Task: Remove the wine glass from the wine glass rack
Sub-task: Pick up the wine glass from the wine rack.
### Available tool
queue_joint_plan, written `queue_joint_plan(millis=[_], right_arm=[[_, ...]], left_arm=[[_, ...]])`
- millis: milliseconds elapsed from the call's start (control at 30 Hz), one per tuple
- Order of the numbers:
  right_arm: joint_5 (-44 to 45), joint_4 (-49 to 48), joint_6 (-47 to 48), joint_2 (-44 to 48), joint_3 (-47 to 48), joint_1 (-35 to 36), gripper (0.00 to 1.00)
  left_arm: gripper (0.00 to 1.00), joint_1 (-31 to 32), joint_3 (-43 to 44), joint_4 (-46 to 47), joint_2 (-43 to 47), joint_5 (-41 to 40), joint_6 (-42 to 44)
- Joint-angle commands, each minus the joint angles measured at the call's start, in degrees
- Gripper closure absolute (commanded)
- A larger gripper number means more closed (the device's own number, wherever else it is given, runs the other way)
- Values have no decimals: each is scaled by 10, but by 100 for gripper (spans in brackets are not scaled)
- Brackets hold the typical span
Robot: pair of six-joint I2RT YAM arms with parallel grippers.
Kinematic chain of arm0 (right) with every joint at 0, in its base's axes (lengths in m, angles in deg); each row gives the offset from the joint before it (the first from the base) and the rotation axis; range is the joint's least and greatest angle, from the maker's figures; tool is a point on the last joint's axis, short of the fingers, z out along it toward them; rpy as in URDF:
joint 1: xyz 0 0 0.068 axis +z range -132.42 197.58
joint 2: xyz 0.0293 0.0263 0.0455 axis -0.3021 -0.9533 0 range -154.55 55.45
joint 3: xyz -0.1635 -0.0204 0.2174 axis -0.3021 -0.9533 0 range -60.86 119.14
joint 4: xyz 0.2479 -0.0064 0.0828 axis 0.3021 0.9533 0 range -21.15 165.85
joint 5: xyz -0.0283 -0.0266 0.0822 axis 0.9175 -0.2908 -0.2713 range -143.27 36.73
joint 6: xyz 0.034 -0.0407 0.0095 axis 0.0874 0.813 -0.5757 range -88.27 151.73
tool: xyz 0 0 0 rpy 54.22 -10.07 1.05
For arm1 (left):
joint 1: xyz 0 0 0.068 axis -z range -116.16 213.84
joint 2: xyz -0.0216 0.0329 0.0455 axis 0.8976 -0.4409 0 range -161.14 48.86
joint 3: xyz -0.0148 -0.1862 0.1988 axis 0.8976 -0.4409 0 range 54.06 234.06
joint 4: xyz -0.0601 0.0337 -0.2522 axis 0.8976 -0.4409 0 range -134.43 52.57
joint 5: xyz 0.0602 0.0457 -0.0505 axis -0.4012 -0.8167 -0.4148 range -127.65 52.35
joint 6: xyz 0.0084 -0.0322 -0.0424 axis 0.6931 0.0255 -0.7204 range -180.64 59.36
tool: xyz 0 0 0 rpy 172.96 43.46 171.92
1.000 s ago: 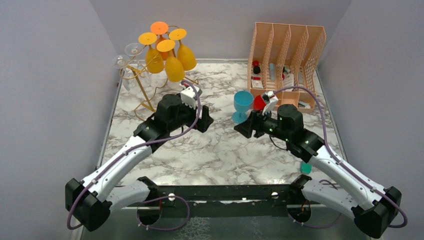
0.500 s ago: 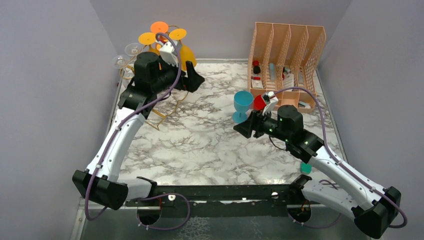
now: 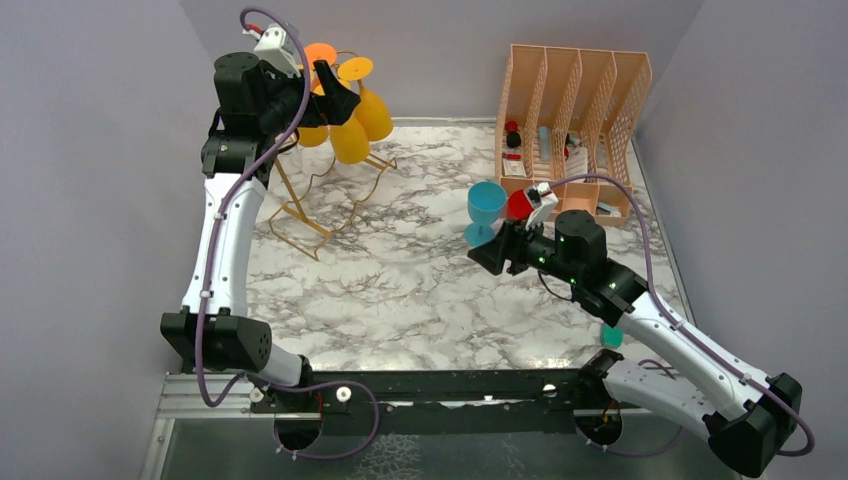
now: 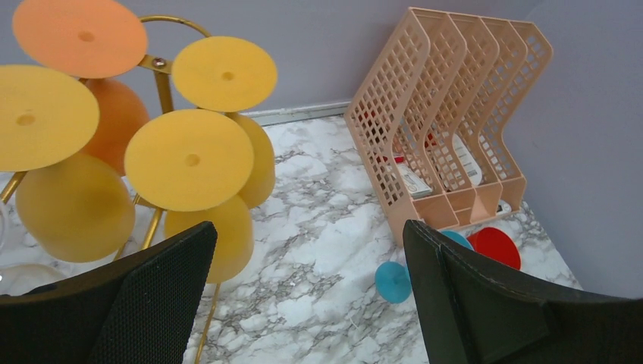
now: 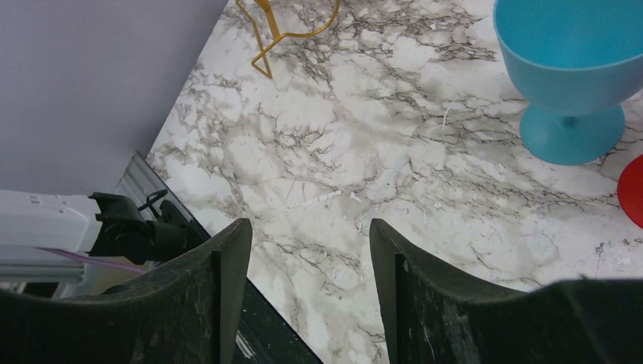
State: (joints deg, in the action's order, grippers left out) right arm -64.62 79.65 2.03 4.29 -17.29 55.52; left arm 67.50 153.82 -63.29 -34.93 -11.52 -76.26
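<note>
1. Approach step, by the look of it: left gripper [image 3: 335, 98] raised to the top of the wine glass rack [image 3: 305, 215] in the upper left of the overhead view, with no glass lifted off.
2. Spread wide in the left wrist view, nothing between the fingers; hovering just short of the nearest yellow wine glass [image 4: 189, 161], apart from it.
3. Hanging foot-up and bowl-down from the gold hooks: more yellow glasses and an orange glass [image 4: 79, 34], crowded into the upper left of the wrist picture, some of them overlapping.
4. Well above the marble table [image 3: 420, 300], right of centre overhead: right gripper [image 3: 490, 255], parted and empty, just beside an upright blue glass [image 3: 485, 210]. Peach file organiser [image 3: 575, 110] at upper right, not involved.
5. Next, probably: bring the fingers either side of the chosen glass's stem or bowl, close gently, then slide it out along the hook toward the open end rather than pulling straight down.
6. Worth minding the neighbours: little room to move without knocking one loose or tipping the thin wire stand.
</note>
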Motion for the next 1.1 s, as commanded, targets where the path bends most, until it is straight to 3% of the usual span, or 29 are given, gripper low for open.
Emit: queue_joint_plan(millis=[0, 467, 633, 833, 1067], right_arm=[[-47, -13, 32, 7, 14, 1, 39], [-43, -3, 28, -10, 19, 1, 38], [-99, -40, 48, 3, 3, 1, 38], [-91, -41, 43, 14, -4, 1, 37], [-134, -59, 51, 13, -1, 1, 37]], left_arm=[[1, -19, 24, -1, -19, -5, -28], [7, -63, 23, 4, -63, -45, -60], [14, -67, 36, 8, -89, -26, -66], [18, -69, 35, 17, -102, -22, -83], [32, -83, 13, 73, -113, 12, -150]])
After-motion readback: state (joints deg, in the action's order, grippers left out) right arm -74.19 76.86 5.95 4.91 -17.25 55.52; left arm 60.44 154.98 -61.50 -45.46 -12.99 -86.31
